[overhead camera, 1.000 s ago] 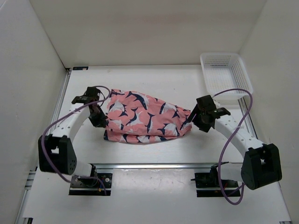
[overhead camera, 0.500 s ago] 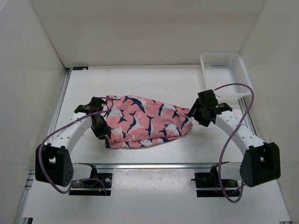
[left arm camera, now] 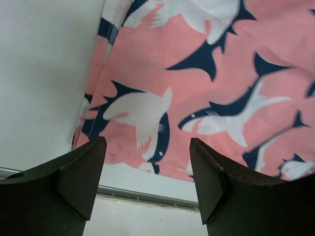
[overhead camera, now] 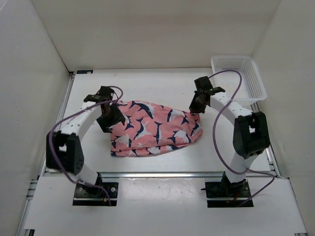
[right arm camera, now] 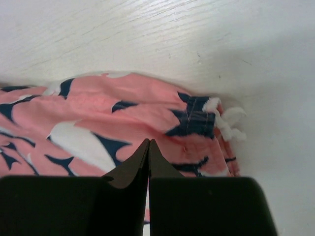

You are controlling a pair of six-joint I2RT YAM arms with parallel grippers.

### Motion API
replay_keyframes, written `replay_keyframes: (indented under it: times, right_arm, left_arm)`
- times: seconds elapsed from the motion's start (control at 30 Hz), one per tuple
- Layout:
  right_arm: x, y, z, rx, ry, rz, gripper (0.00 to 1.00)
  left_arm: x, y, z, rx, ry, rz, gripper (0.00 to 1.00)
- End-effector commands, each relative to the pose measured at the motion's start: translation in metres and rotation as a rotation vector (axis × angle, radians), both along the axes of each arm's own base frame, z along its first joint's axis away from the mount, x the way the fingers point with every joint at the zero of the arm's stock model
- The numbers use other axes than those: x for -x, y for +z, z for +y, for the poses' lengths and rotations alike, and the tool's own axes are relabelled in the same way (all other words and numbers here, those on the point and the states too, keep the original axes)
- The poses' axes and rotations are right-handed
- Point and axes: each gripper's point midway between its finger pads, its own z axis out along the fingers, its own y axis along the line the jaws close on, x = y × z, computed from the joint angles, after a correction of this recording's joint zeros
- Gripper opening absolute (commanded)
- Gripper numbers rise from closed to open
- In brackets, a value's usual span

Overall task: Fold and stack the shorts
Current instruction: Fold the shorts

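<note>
White plastic mesh basket point(overhead camera: 236, 78) sits at the far-R corner of the bench point(overhead camera: 162, 81), open side up. Only its own mesh floor & walls show inside. It stands apart from the shorts point(overhead camera: 155, 128).

Shorts lie approx mid-bench, between the two arms, in a wide, flattish folded bundle. Layered edges show along the near side. Cloth is salmon pink, printed all over w/ navy-&-white shark shapes, w/ soft creases across the top. In the right wrist view the far-R corner shows a navy patch point(right arm camera: 196, 115) at the edge, & white cord ends point(right arm camera: 227, 123) stick out onto the bench beside it.

Left claw point(overhead camera: 109, 118) is at the shorts' L end, by the far-L corner. Its fingers point(left arm camera: 81, 172) are spread wide w/ nothing between them, printed cloth lying below.

Right claw point(overhead camera: 196, 109) is at the far-R corner, fingers point(right arm camera: 133, 172) pressed tight together, tips over the pink cloth near the navy patch. Can't tell whether any fabric is pinched.
</note>
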Motion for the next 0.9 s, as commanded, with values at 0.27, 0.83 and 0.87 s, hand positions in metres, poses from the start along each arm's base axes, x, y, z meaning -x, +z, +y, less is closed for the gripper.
replay_keyframes:
  times: [0.27,0.83,0.87]
  right_arm:
    - [-0.016,-0.024,-0.011,0.21,-0.107,0.05,0.0]
    - [0.012,-0.03,0.033,0.175,0.027,0.038,0.04]
    - [0.014,-0.039,0.032,0.179,0.019,0.054,0.04]
  left_arm:
    - [-0.015,-0.028,-0.002,-0.044,-0.071,0.058,0.78]
    - [-0.027,-0.009,-0.011,-0.001,-0.1,0.0,0.78]
    - [-0.027,-0.009,-0.011,-0.001,-0.1,0.0,0.78]
